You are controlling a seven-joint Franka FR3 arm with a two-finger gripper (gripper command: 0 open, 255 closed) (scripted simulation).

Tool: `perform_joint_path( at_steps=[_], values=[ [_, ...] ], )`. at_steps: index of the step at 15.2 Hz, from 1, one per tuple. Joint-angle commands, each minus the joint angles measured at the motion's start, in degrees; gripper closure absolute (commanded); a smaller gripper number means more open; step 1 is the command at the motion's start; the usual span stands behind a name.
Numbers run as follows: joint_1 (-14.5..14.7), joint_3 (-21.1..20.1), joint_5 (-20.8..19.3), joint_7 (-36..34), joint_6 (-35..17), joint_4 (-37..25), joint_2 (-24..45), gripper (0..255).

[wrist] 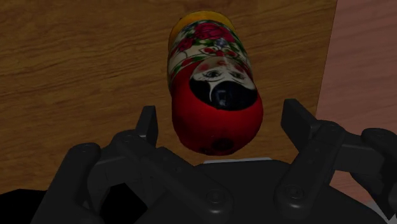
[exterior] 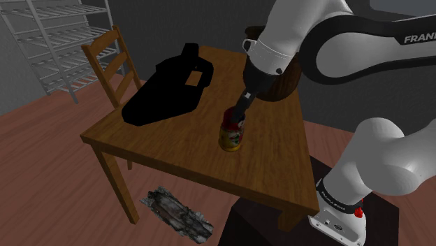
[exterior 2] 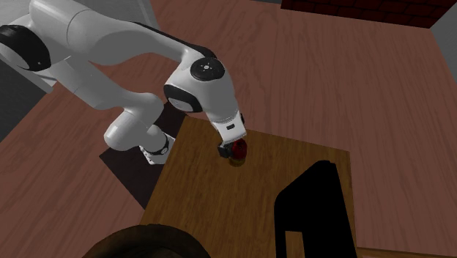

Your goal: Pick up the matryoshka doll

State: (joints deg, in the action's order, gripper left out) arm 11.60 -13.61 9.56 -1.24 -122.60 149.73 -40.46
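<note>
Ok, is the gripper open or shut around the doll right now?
Open. In the wrist view the gripper has its fingers apart on either side of the matryoshka doll, with a gap on each side.

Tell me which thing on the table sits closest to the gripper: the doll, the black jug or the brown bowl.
The matryoshka doll: upright and red-headed, it stands inside the open gripper. The black jug and the brown bowl sit farther off.
</note>
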Motion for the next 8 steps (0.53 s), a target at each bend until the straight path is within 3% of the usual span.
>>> perform_joint_path(
  at_steps=[1, 2, 8],
  values=[
    [0.03, -0.1, 0.07, -0.02, -0.56, 0.37, 0.15, 0],
    [0.05, -0.09, 0.08, -0.02, -0.52, 0.4, 0.08, 255],
    [0.05, -0.12, 0.08, -0.06, -0.46, 0.32, 0.1, 255]
  ],
)
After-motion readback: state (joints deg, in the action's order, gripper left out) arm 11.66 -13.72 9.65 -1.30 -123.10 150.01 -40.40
